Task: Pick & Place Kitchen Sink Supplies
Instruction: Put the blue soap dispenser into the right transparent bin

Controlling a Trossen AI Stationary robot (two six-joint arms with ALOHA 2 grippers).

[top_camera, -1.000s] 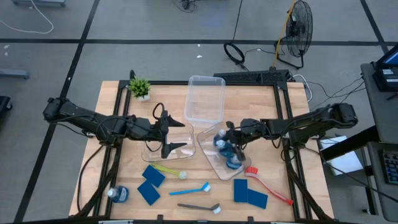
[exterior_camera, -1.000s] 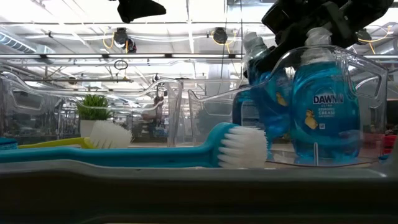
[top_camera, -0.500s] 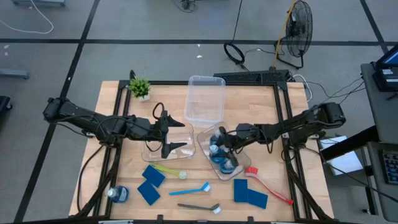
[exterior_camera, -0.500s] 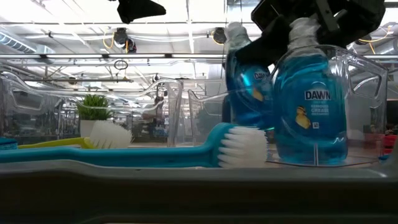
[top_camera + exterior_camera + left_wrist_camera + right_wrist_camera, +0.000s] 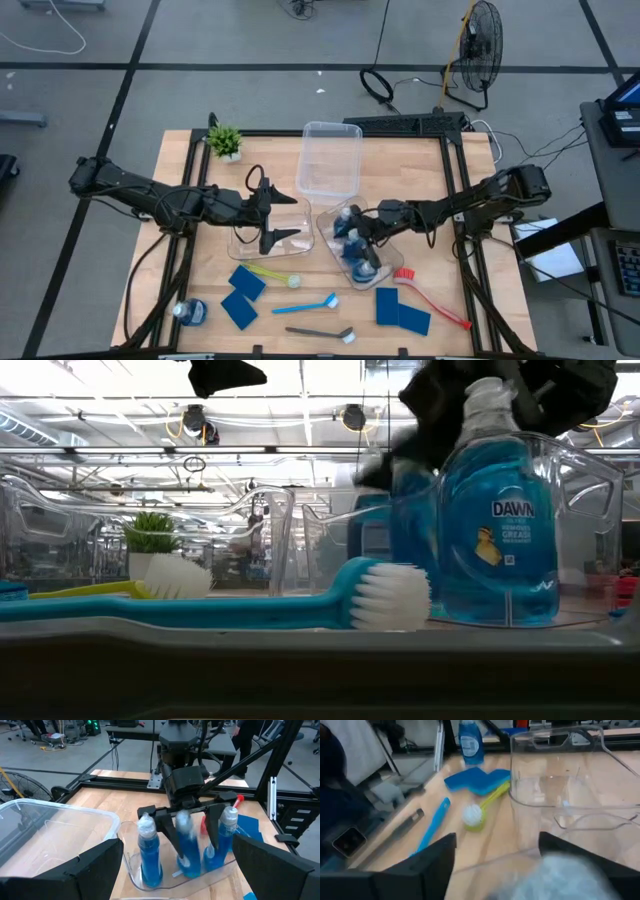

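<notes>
My right gripper stands open over the clear bin at the table's middle. Its fingers flank the middle one of three blue-liquid bottles, which is blurred. The other bottles stand upright beside it. My left gripper hovers open and holds nothing above a second clear bin. Another bottle stands at the near left corner. Blue sponges and yellow-green, light-blue, dark-grey and red brushes lie along the near edge.
A third clear bin stands at the far middle and a small potted plant at the far left. Bare wood shows at the far right and between the near-edge things. A fan stands on the floor beyond the table.
My right gripper has gone down and toward the table's left with a tilted bottle, bringing it into the bin beside the other bottles. That bottle now sits lower in the bin, blurred and nearer upright.
</notes>
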